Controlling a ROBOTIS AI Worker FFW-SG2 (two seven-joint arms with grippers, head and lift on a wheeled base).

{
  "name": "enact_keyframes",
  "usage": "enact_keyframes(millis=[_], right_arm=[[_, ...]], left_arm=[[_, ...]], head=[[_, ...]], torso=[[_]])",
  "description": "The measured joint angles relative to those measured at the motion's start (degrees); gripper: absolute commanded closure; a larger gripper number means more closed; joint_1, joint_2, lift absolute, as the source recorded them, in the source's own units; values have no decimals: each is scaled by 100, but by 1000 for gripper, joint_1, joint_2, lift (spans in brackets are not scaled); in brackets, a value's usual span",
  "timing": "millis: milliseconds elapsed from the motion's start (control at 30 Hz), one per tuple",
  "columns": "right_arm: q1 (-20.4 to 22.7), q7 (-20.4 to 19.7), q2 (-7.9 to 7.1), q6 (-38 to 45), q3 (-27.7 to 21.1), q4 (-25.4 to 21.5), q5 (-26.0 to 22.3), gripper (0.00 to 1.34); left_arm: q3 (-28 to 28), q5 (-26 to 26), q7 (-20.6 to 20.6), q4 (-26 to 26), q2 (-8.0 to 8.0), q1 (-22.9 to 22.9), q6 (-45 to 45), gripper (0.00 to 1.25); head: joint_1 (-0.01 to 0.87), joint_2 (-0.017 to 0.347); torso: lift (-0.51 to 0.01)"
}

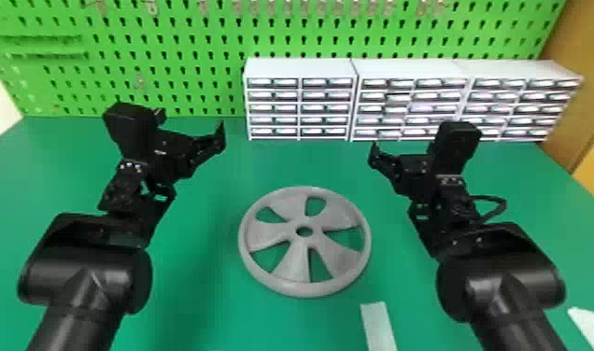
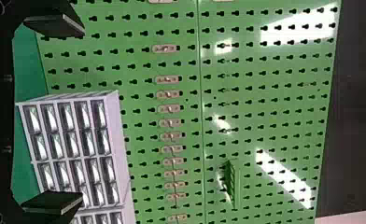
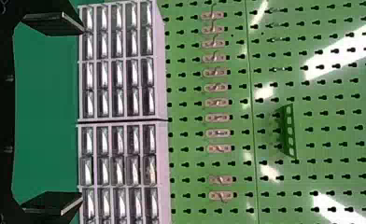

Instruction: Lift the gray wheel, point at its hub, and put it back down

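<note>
The gray wheel lies flat on the green table, its round hub hole facing up, between the two arms in the head view. My left gripper is raised beyond the wheel on its left side, and nothing touches it. Seen from its own wrist, the left gripper has its fingers wide apart and holds nothing. On the wheel's far right side is my right gripper, also above the table and apart from the wheel. In the right wrist view the right gripper stands open and unloaded.
White drawer cabinets line the table's back edge, close behind the right gripper. A green pegboard with metal hooks rises behind them. One pale strip lies nearer than the wheel; another pale strip is at the right.
</note>
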Motion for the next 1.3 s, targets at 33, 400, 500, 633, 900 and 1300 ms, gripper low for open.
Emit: enact_keyframes(millis=[33,400,500,633,900,1300], right_arm=[[0,0,0,0,0,0,-1,58],[-6,0,0,0,0,0,-2,58],[-7,0,0,0,0,0,-2,58],[-7,0,0,0,0,0,-4,58],[-6,0,-14,23,0,0,-28,58],[14,0,-26,26,-19,-1,-63,58]], left_arm=[[0,0,0,0,0,-1,0,55],[6,4,0,0,0,-3,0,56],[8,4,0,0,0,-4,0,55],[8,5,0,0,0,-9,0,55],[3,6,0,0,1,-1,0,56],[3,6,0,0,1,14,0,55]], head=[[692,48],[692,48],[692,48],[692,48],[692,48],[692,48]], torso=[[-88],[-88],[-88],[-88],[-88],[-88]])
